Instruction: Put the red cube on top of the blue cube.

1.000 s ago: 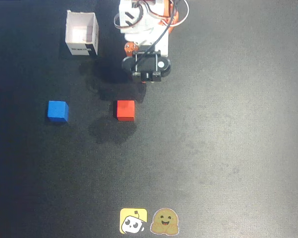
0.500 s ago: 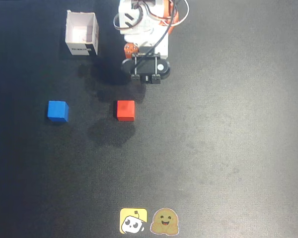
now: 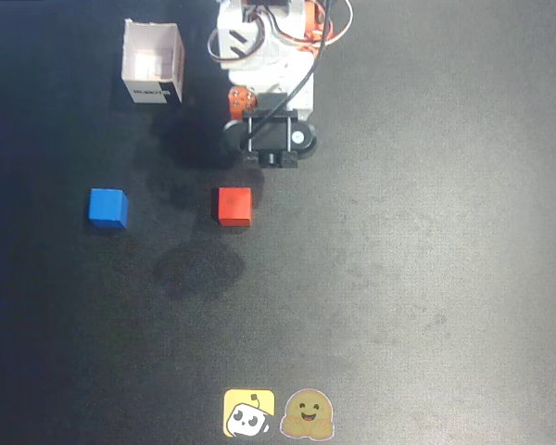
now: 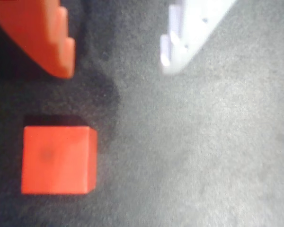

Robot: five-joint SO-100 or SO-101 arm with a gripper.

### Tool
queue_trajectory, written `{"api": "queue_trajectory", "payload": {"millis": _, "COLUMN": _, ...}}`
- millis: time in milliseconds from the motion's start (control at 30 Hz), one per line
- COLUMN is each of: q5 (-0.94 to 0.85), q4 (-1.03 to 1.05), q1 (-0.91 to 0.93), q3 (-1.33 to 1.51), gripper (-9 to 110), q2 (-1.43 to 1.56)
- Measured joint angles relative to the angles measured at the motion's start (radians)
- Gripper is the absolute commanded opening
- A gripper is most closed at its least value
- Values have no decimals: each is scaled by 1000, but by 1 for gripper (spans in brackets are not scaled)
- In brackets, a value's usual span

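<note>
Your gripper (image 4: 117,71) is partly open and holds nothing. In the wrist view the orange finger (image 4: 42,38) comes in from the top left and the white finger (image 4: 189,33) from the top right, with bare mat between the tips. The red cube (image 4: 57,160) sits on the mat in the lower left of that view, just below the orange fingertip and not between the fingers. It isn't touching either one.

In the overhead view your arm (image 3: 269,56) reaches down from the top centre, and the black wrist camera mount (image 3: 271,137) hides the fingertips, so you can't read the opening from there. The red cube (image 3: 233,206) lies just below the mount and slightly to its left. The blue cube (image 3: 107,207) is well apart from it on the left of that view, roughly level with it, flat on the mat and alone. Nothing is stacked on it.

A white open box (image 3: 153,63) stands at the upper left, beside the arm base. The black mat (image 3: 426,278) carries a soft shadow below the red cube. Two stickers (image 3: 278,413) sit at the bottom edge of the overhead view.
</note>
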Motion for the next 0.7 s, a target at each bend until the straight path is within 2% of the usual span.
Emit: {"api": "queue_trajectory", "payload": {"millis": 700, "q5": 0, "q4": -14, "q1": 0, "q3": -247, "gripper": 15, "q2": -301}}
